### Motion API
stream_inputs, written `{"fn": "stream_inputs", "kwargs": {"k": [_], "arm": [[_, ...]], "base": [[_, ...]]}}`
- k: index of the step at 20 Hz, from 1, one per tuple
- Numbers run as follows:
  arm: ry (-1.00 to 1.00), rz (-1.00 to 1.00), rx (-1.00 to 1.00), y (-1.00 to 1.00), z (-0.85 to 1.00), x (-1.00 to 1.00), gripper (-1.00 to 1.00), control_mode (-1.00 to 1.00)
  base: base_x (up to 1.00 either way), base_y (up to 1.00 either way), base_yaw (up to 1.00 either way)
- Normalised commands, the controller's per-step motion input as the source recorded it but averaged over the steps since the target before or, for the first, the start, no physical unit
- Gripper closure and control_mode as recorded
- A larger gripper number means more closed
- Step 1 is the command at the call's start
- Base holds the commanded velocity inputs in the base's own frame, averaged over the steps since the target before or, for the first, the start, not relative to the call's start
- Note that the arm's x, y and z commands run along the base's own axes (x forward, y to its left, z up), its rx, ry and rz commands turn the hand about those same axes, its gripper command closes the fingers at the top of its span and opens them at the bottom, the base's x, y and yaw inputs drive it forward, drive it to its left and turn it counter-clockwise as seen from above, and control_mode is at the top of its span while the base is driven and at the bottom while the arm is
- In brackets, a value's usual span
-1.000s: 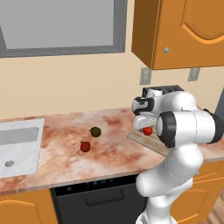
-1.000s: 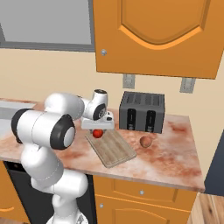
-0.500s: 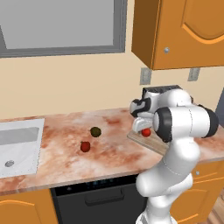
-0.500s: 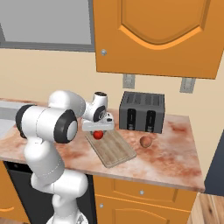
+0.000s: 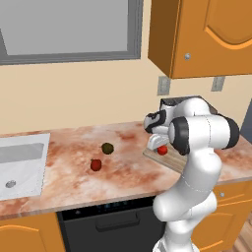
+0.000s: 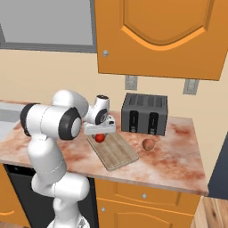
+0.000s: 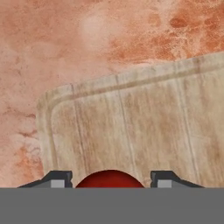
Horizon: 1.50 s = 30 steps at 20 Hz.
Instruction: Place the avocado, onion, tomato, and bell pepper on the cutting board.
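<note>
Even, bright rendered light throughout, soft faint shadows, no glare or blur.

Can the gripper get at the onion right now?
Probably not yet: the gripper is shut on a red vegetable over the cutting board. Once released, the onion sits unobstructed beside the board.

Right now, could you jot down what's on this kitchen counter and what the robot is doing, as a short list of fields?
gripper: over the near-wall end of the cutting board, jaws on either side of a red vegetable
red vegetable: just above the board; whether it touches the board cannot be told
avocado: on the counter, off the board
second red vegetable: on the counter beside the avocado
onion: on the counter between board and toaster
sink: far end of the counter
</note>
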Motion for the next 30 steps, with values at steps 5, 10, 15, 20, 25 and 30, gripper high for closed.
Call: {"fn": "stream_inputs", "kwargs": {"k": [5, 10, 15, 20, 25, 30], "arm": [[0.00, 0.06, 0.00, 0.00, -0.17, 0.04, 1.00, -1.00], [0.00, 0.03, 0.00, 0.00, -0.08, 0.00, -1.00, -1.00], [0.00, 0.00, 0.00, 0.00, 0.01, 0.00, -1.00, -1.00], [-0.06, 0.00, 0.00, 0.00, 0.25, 0.00, -1.00, -1.00], [-0.12, 0.00, 0.00, 0.03, 0.37, 0.00, -1.00, -1.00], [-0.19, 0.00, 0.00, 0.15, 0.47, -0.03, -1.00, -1.00]], "base": [[0.00, 0.00, 0.00], [0.00, 0.00, 0.00], [0.00, 0.00, 0.00], [0.00, 0.00, 0.00], [0.00, 0.00, 0.00], [0.00, 0.00, 0.00]]}}
